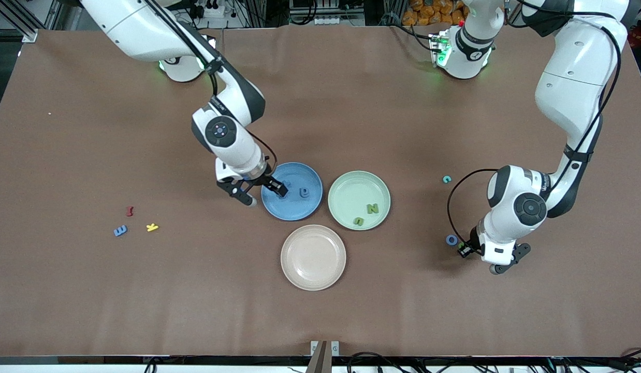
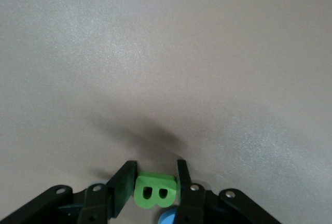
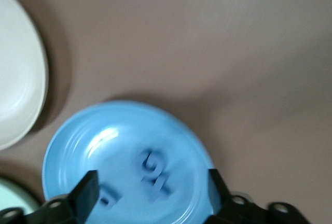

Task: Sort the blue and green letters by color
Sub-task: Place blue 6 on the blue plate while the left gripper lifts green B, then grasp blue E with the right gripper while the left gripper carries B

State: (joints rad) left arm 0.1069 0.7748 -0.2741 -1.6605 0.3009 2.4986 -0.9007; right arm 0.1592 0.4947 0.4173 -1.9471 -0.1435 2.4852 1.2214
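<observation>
My right gripper (image 1: 262, 193) hangs open over the blue plate (image 1: 300, 170), with nothing between its fingers. Three blue letters (image 1: 303, 192) lie in that plate, and the right wrist view shows them (image 3: 153, 171) under the spread jaws. A green plate (image 1: 359, 179) beside it holds a green N (image 1: 372, 209) and a green U (image 1: 358, 221). My left gripper (image 2: 155, 169) is low over the table at the left arm's end, part open around a green B (image 2: 153, 192). A blue E (image 1: 120, 230) lies toward the right arm's end.
A beige plate (image 1: 313, 280) sits nearer the camera than the other two plates. A blue ring piece (image 1: 451, 239) lies beside the left hand and a teal letter (image 1: 447, 179) farther off. A dark-red piece (image 1: 129, 211) and a yellow K (image 1: 152, 227) lie by the E.
</observation>
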